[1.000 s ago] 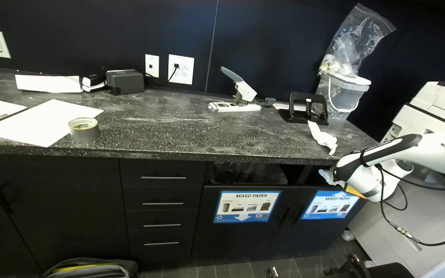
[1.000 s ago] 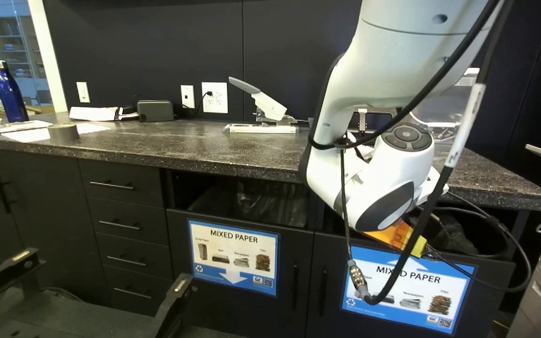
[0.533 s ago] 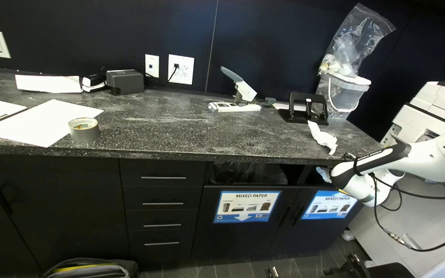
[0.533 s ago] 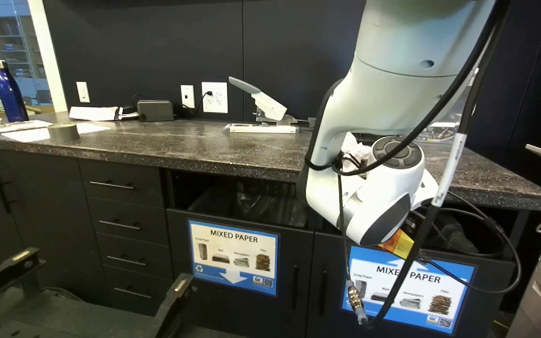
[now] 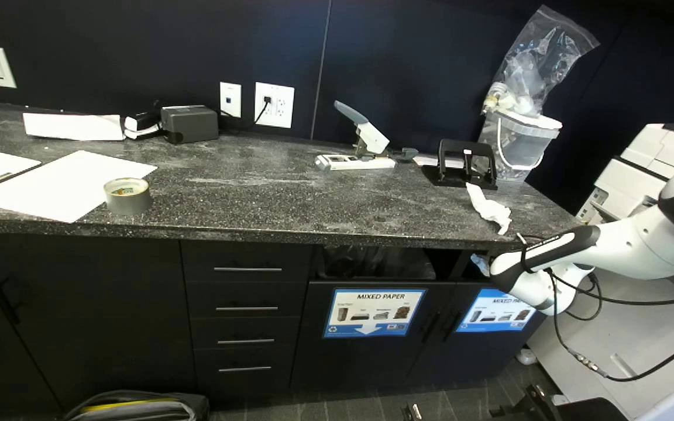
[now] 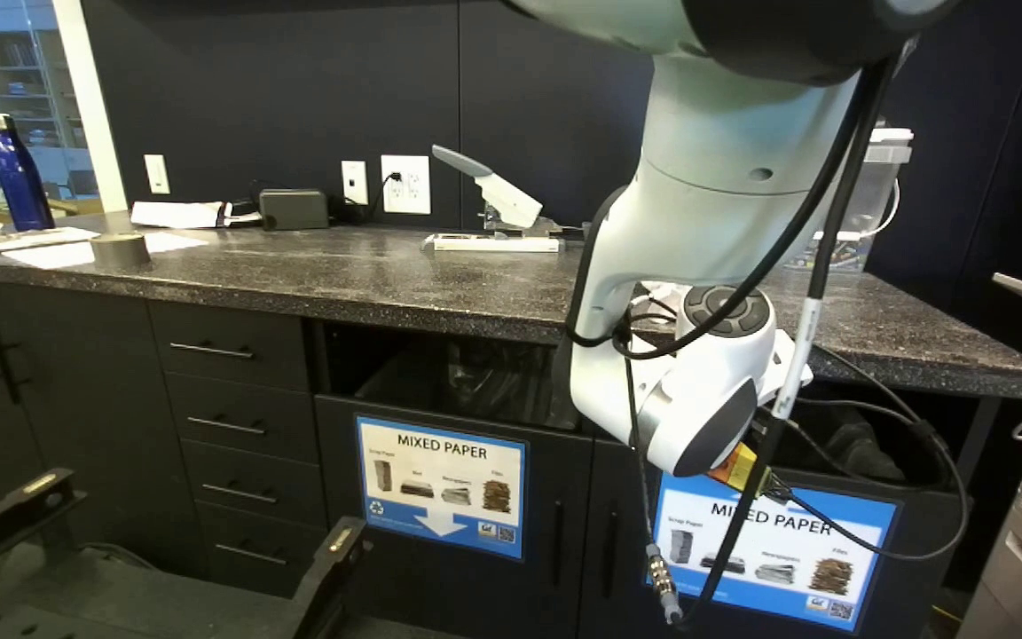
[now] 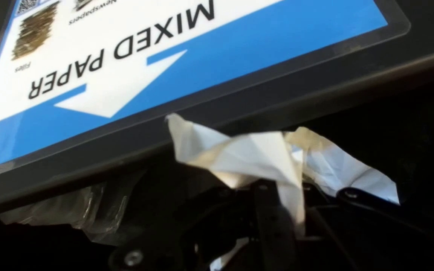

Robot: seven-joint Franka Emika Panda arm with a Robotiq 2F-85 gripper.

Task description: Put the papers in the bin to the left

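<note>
Paper comes first: held paper [image 7: 252,156] sits pinched in the end effector [image 7: 290,194], jaws tight together on it, at the mouth of the neighbouring compartment [image 5: 466,356], just right of the bin [image 5: 366,356], so not in the bin yet. Should handle like any thin crumpled sheet: next to no weight, soft, springy, easy to tear, creased enough that slipping seems unlikely. Best hold is the bunched middle, roughly where it looks gripped; floppy wings stick out and would probably catch. Can't tell if a wing touches that compartment's front. Second scrap, loose paper [image 5: 489,210], lies on the worktop [image 5: 290,202] above the bin and off to its right; equally light, I'd guess, so pinch the thick lump, not the thin tail. In the way: divider [image 5: 460,265] at the bin's right side, likely needs lifting over, and the worktop edge running over the bin's mouth, so headroom looks tight. Plastic liner [image 5: 372,260], by the look of it, fills that mouth and may snag wings. Cable [image 6: 797,359] hangs right of the bin, out in front; could drag. Hole punch [image 5: 454,149] up-right of the bin, stapler [image 5: 372,139] above it, tape roll [image 5: 128,202] well left; none should matter.
</note>
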